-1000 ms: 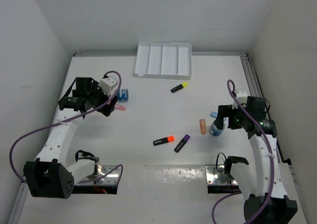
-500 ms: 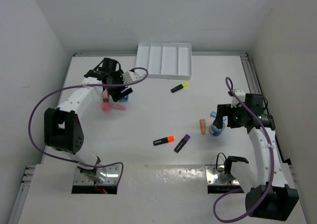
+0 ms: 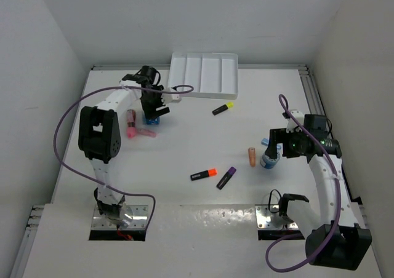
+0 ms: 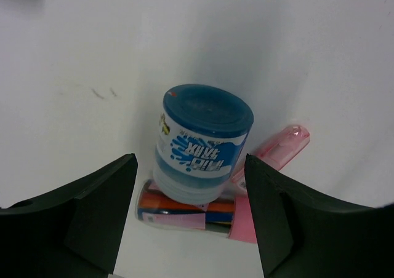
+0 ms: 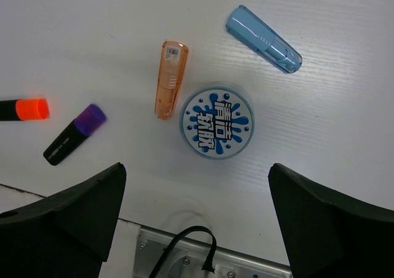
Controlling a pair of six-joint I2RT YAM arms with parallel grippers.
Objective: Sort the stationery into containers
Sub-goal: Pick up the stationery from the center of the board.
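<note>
- Right, your left gripper (image 4: 189,189) sits low over the blue round tub (image 4: 203,142), jaws open and standing either side of its wall, nothing gripped.
- That tub stands upright on the left half of the table (image 3: 184,142), near the white divided tray (image 3: 202,95).
- It looks like light, rigid plastic with a smooth curved wall, so I'd expect it to squirt out of a shallow pinch. Take it across the widest part of the body, below the lid.
- Watch the clutter: a pink stick (image 4: 280,146) lies just beside it, and a labelled stick (image 4: 184,210) lies against its base. I cannot tell whether the tub rests on that one.
- Your right gripper (image 5: 196,186) hangs above the second blue tub (image 5: 216,122), fingers spread wide and empty.
- Around that tub lie a peach stick (image 5: 170,79) just beside it and a blue stick (image 5: 263,39) near it. All three look hard and light, and the sticks should roll easily.
- Mid-table, the orange highlighter (image 3: 203,174) and purple highlighter (image 3: 226,177) lie close together, with the yellow highlighter (image 3: 223,108) nearer the tray.
- Every tray compartment looks bare, so I judge the sorting barely started.
- Underfoot you have a smooth white tabletop, likely slick, boxed in by plain white walls on three sides.
</note>
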